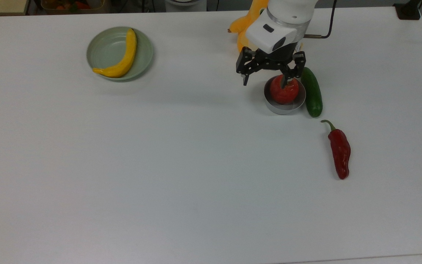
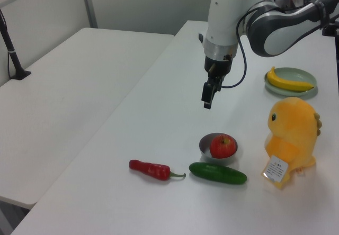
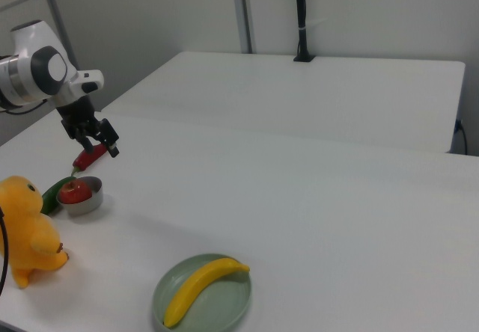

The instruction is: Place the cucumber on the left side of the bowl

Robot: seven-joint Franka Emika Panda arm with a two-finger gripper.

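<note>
The white surface [image 1: 181, 176] carries everything, with most of it gathered toward the far right corner in the top view. The arm's gripper [image 1: 266, 76] hangs above the surface with its jaws spread apart and empty, over the bowl's far edge in the top view. An orange plush toy [image 2: 292, 139] sits near the far edge, partly behind the arm. The pale green dish [image 1: 104, 53] with a banana [image 1: 121, 57] lies toward the far left corner. The bowl [image 1: 282, 106] holds a red apple [image 1: 284, 91]. The cucumber [image 1: 312, 93] lies flat, touching or just beside the bowl on the top view's right. A red chili [image 1: 339, 152] lies nearer the front edge. The cucumber looks light, stiff and glossy, so probably slippery; a grip across its middle, jaws spanning its width, seems safest.
</note>
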